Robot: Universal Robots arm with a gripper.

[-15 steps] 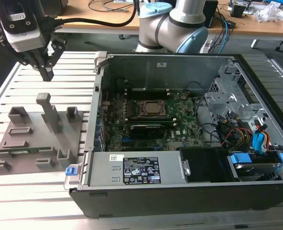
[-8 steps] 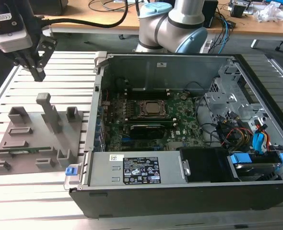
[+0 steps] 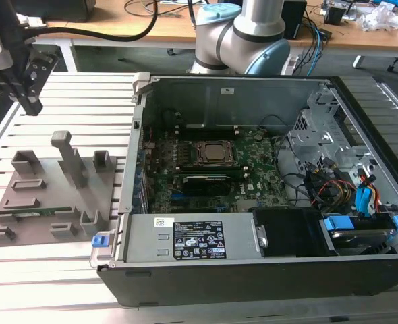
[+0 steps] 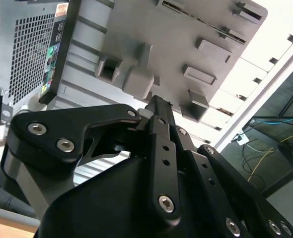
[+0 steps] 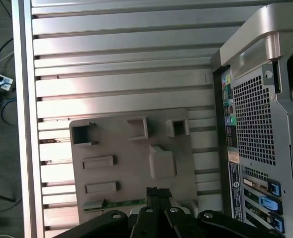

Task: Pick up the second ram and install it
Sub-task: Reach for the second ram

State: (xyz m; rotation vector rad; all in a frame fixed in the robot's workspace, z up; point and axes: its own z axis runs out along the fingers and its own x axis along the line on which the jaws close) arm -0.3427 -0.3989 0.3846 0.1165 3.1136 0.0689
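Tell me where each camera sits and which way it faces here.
Exterior view: off the arm, raised, looking down into the open computer case and onto the grey fixture plate; the arm and gripper show.
First wrist view: on the wrist, looking down past the gripper at the plate and second ram.
Second wrist view: on the wrist, looking slantwise along the gripper at the plate.
Shared: both wrist views show plate and case.

Green second ram (image 5: pixel 119 203), grey fixture plate (image 5: pixel 131 168), black gripper (image 5: pixel 158 191)
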